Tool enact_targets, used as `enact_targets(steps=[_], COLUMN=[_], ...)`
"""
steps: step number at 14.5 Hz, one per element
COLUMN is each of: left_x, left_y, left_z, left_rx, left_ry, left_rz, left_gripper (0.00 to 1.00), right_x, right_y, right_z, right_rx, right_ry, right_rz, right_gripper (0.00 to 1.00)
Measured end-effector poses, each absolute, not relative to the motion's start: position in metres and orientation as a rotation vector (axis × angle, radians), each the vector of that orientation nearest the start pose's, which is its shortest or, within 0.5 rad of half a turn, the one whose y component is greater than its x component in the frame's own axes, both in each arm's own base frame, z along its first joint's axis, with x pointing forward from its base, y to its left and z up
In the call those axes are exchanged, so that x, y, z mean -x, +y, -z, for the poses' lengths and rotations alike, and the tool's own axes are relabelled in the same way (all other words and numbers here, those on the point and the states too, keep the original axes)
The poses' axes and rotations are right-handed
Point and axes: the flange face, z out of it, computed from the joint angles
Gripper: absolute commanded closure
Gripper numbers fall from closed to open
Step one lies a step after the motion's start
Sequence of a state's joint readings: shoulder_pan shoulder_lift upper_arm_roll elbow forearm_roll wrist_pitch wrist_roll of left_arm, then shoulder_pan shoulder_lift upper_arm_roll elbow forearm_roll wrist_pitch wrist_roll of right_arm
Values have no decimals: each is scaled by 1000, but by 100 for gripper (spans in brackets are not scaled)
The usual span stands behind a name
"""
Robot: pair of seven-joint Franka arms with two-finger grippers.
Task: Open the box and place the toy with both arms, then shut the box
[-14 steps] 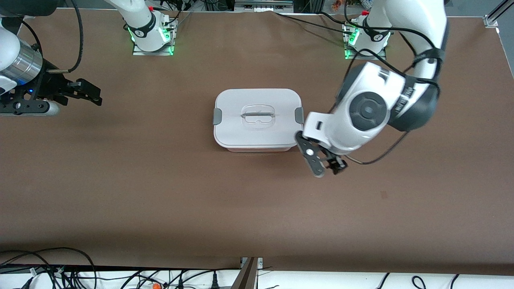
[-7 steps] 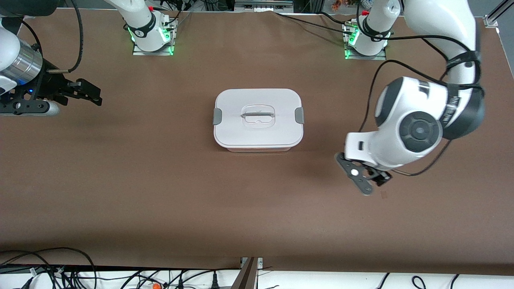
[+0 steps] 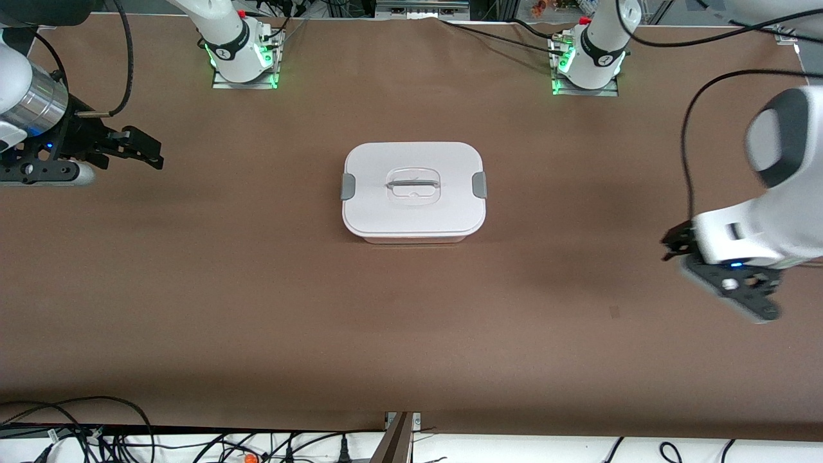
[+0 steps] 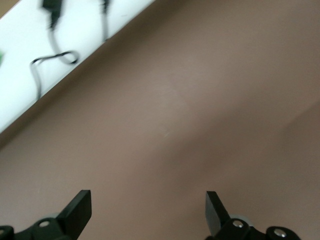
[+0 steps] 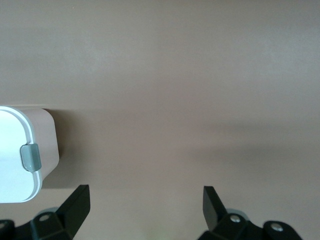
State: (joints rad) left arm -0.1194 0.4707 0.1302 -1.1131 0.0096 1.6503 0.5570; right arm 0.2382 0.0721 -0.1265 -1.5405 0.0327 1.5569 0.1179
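Note:
The box stands shut in the middle of the brown table, its white lid down with a grey clip at each end and a clear handle on top. The toy is out of view. My left gripper hangs open over bare table at the left arm's end, well apart from the box; the left wrist view shows its open fingers over brown table only. My right gripper waits open at the right arm's end. In the right wrist view its fingers are empty, and one end of the box shows.
The two arm bases with green lights stand at the table's edge farthest from the front camera. Loose cables lie below the table's near edge. The left wrist view shows the table's edge with a white strip and cables.
My left arm has swung away from beside the box's clip out to the left arm's end of the table, its gripper still open. The right arm and the box have not moved.

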Motion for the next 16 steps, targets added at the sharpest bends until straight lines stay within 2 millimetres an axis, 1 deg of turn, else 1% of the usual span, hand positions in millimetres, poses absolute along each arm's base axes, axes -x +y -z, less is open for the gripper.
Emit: enact_targets(steps=[2, 3, 4, 5, 6, 7, 9, 10, 11, 13, 16], left_x=[-674, -661, -648, -636, -624, -614, -602, -597, -591, -579, -580], left_y=[36, 54, 66, 70, 67, 60, 41, 36, 35, 42, 56], left_z=[-578, -584, -589, -593, -596, -600, -610, -616, -618, -615, -601], left_rx=[3051, 3090, 3118, 3143, 3167, 3184, 3196, 3197, 3200, 3205, 3196], left_ry=[581, 484, 393, 309, 223, 165, 131, 131, 125, 102, 62], left_rz=[111, 112, 106, 87, 54, 20, 3, 2, -31, -146, -209], left_gripper=[0, 0, 0, 0, 0, 0, 0, 0, 0, 0, 0], right_x=[-570, -570, -570, -570, -570, -570, -570, -570, -570, -570, -570], right_y=[70, 70, 70, 70, 70, 70, 70, 70, 70, 70, 70], right_z=[-597, -597, -597, -597, -597, -597, -597, -597, -597, -597, -597], right_rx=[3123, 3123, 3123, 3123, 3123, 3123, 3123, 3123, 3123, 3123, 3123], right_ry=[10, 10, 10, 10, 10, 10, 10, 10, 10, 10, 10], right_rz=[-90, -90, -89, -89, -89, -89, -89, -89, -89, -89, -89], right_gripper=[0, 0, 0, 0, 0, 0, 0, 0, 0, 0, 0])
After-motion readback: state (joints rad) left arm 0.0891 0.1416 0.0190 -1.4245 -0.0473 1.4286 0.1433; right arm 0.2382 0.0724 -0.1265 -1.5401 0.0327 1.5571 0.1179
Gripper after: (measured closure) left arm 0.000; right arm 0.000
